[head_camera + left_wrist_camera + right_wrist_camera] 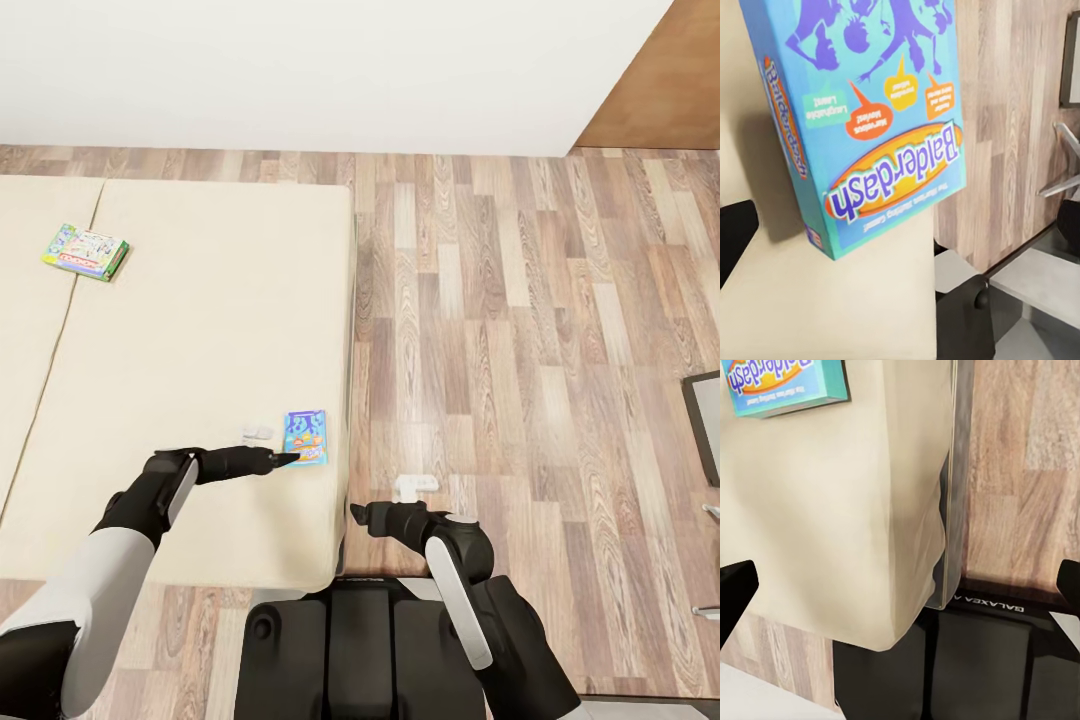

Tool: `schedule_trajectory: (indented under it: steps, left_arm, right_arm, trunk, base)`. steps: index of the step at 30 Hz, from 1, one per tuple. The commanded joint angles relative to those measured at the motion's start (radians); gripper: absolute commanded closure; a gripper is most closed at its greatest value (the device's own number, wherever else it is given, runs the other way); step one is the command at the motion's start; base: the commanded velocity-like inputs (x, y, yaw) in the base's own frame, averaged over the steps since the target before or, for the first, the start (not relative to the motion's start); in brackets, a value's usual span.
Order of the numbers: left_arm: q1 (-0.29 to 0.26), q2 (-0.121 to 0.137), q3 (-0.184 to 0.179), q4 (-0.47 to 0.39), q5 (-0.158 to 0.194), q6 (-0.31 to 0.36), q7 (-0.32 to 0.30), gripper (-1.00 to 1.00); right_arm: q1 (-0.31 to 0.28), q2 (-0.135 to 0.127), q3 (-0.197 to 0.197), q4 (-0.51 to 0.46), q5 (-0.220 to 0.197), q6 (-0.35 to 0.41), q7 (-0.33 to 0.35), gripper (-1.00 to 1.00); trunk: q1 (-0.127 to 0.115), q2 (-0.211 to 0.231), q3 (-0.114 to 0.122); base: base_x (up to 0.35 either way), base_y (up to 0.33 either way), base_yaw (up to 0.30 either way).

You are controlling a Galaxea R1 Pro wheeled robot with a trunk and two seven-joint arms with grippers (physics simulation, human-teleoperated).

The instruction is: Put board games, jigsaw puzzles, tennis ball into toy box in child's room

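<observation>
The small blue flat "Balderdash" board game box [305,437] lies flat on the plain beige mattress of the low wide bed [200,330], close to the bed's right edge and toward its near right corner; its long axis runs roughly parallel to that edge, tilted slightly. In the left wrist view the box [866,112] fills much of the frame, its printed title reading upside down. The left gripper [283,459] reaches over the mattress with its black fingertips at the box's near left corner, hovering clear of it; whether its fingers are spread or pressed together cannot be told. Two small white marks seen just beside the box, on its left, are part of the left gripper's wrist. Far off, near the bed's far left part, the green-edged multicolour flat board game box [86,251] lies at an angle across the seam between the mattress halves. The right gripper [360,514] hangs past the bed's near right corner, above the wood-plank floor [520,330]; its fingers stand wide apart at the edges of the right wrist view, holding nothing.
</observation>
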Motion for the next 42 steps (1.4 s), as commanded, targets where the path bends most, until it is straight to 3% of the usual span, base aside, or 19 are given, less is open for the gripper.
schedule_trajectory:
  steps: [1,14,42]
  left_arm:
    - [0.000,-0.001,0.005,-0.001,-0.006,0.007,-0.004,-1.00]
    - [0.000,-0.007,0.003,-0.001,-0.007,0.008,0.060,-1.00]
    - [0.000,-0.009,0.004,-0.001,-0.007,0.006,0.064,-1.00]
  right_arm:
    - [0.000,0.000,0.001,-0.001,-0.010,0.004,-0.010,-1.00]
    - [0.000,0.000,0.001,-0.001,-0.010,0.004,-0.010,-1.00]
    - [0.000,0.000,0.001,-0.001,-0.010,0.004,-0.010,-1.00]
  trunk:
    - [0.001,-0.002,-0.001]
    - [0.001,-0.002,-0.011]
    - [0.001,-0.002,-0.045]
  base:
    - [0.000,0.000,0.000]
    - [0.000,0.000,0.000]
    - [0.000,0.000,0.000]
